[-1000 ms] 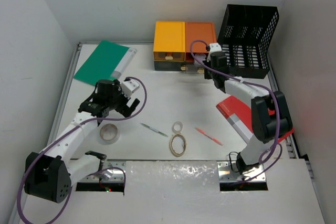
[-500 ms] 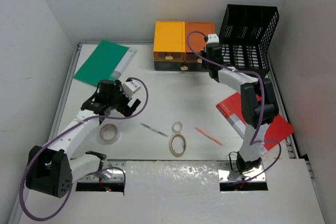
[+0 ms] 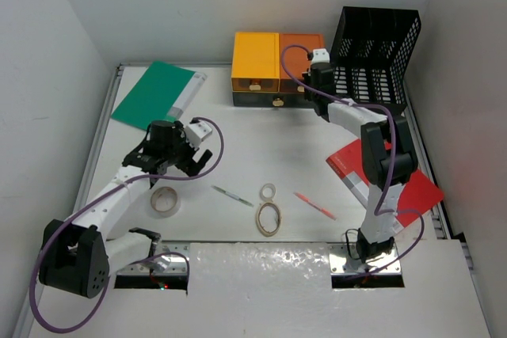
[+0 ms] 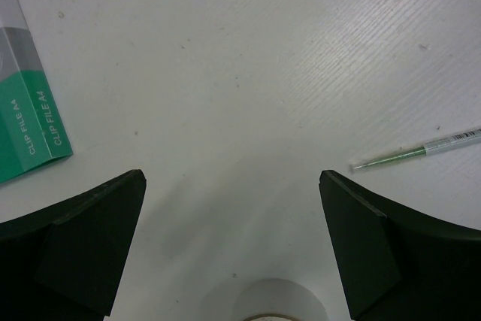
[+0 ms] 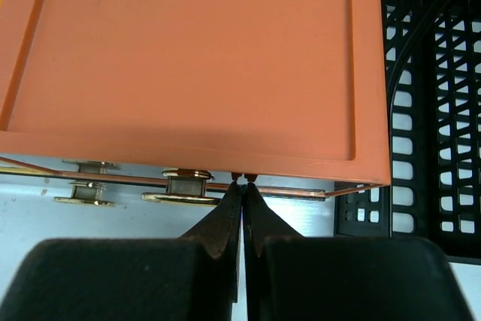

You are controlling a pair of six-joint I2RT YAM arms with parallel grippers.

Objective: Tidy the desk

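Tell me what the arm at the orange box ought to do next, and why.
Probably a gentle nudge forward. The right pincer is shut, its tips at the front of the orange box, where a thin drawer edge seems to stick out; closed tips can push, not grab.

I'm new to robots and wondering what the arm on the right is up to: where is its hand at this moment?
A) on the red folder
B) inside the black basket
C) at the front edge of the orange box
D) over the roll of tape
C: the right hand, closed, sits at the front edge of the orange box, beside the black basket and not in it.
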